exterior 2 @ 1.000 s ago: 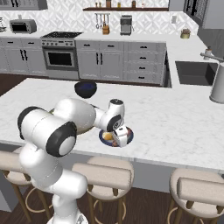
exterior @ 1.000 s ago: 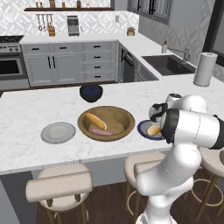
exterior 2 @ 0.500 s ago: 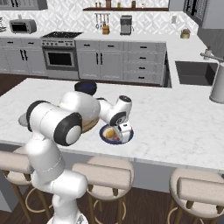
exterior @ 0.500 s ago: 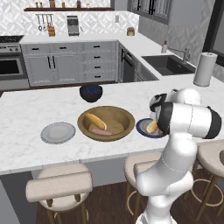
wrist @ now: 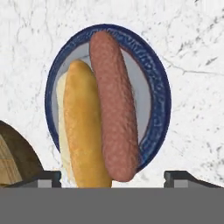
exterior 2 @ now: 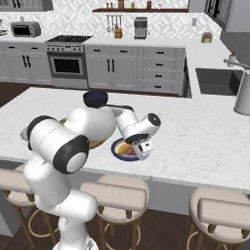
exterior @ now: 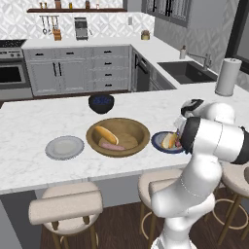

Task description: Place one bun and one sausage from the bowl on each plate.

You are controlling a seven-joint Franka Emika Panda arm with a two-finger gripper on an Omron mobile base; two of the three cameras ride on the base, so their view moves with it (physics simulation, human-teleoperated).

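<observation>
White marble counter; grey cabinets, sink behind.

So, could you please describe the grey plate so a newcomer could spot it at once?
On the white marble island, find the big wooden bowl. The grey plate lies apart from it, on the side away from the blue plate. Unlike the blue one, it is pale and bare.

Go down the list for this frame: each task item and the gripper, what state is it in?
dark blue plate: holds one bun and one sausage.
bun: lying on the blue plate, beside the sausage.
sausage: lying on the blue plate.
light grey plate: bare.
wooden bowl: one bun, one sausage inside.
gripper: open, above the blue plate.
</observation>
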